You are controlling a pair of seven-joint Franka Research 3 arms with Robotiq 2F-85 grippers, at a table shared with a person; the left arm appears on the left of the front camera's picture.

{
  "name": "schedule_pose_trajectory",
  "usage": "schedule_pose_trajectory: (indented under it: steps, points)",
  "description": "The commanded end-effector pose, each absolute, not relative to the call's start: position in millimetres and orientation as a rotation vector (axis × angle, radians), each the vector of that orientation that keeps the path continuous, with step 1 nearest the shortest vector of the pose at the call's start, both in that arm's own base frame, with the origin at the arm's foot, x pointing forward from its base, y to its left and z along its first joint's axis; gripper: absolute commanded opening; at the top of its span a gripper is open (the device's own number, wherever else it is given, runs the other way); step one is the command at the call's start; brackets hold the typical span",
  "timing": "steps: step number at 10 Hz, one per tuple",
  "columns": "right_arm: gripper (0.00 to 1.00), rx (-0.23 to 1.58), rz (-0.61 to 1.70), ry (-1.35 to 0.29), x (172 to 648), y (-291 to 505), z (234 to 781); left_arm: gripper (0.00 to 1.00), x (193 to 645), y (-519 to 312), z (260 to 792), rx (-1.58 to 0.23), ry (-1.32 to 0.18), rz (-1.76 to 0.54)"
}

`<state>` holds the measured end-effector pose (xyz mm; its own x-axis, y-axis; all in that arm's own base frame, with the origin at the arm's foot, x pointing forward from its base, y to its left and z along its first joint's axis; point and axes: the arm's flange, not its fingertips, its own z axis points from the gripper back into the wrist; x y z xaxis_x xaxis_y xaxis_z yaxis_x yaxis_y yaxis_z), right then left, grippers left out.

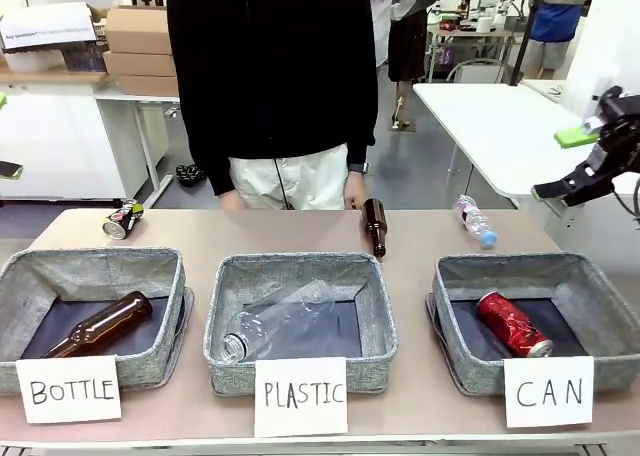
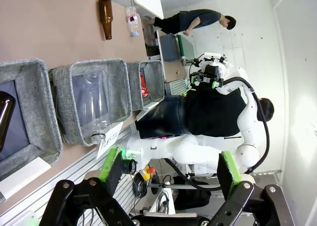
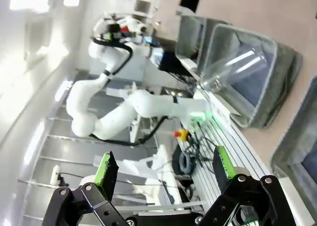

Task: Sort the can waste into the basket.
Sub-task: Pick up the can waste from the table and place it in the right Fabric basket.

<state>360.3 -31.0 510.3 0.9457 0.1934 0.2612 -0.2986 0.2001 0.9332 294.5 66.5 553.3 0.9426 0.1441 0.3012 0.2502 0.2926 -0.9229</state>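
The red can (image 1: 513, 323) lies in the grey basket (image 1: 455, 361) behind the "CAN" sign; the left wrist view shows this can (image 2: 143, 84) in its basket (image 2: 154, 72) too. The crushed dark can (image 1: 123, 219) lies on the table at the far left, behind the "BOTTLE" bin. My right gripper (image 1: 572, 162) hangs open and empty in the air at the right edge, above and behind the basket. In its own view the right gripper (image 3: 164, 167) is open. My left gripper (image 2: 171, 172) is open, holds nothing and hangs in the air at the table's left side.
A brown bottle (image 1: 375, 226) lies mid-table by the person's hand (image 1: 354, 190). A clear plastic bottle (image 1: 476, 220) lies to its right. The "PLASTIC" bin (image 1: 222, 326) holds a clear bottle (image 1: 275, 321). The "BOTTLE" bin (image 1: 172, 306) holds a brown bottle (image 1: 98, 325). The person stands at the far edge.
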Motion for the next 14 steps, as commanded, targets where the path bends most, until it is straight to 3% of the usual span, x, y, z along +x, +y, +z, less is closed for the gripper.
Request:
schedule_pose_trajectory:
  steps: [1,11,12,14]
  points:
    - [1.0,1.259,0.363,-0.083,358.8,-30.3,516.6,1.0,295.1,65.8,554.2,-1.302,-0.374,-0.093]
    - [1.0,1.259,0.363,-0.083,358.8,-30.3,516.6,1.0,294.4,66.5,553.3,-1.28,-0.358,-0.073]
    - [1.0,1.259,0.363,-0.083,358.8,-30.3,516.6,1.0,287.4,53.7,567.2,-1.137,-0.483,-0.147]
    - [1.0,1.259,0.363,-0.083,358.8,-30.3,516.6,1.0,343.5,37.7,589.5,-0.658,-0.468,-0.195]
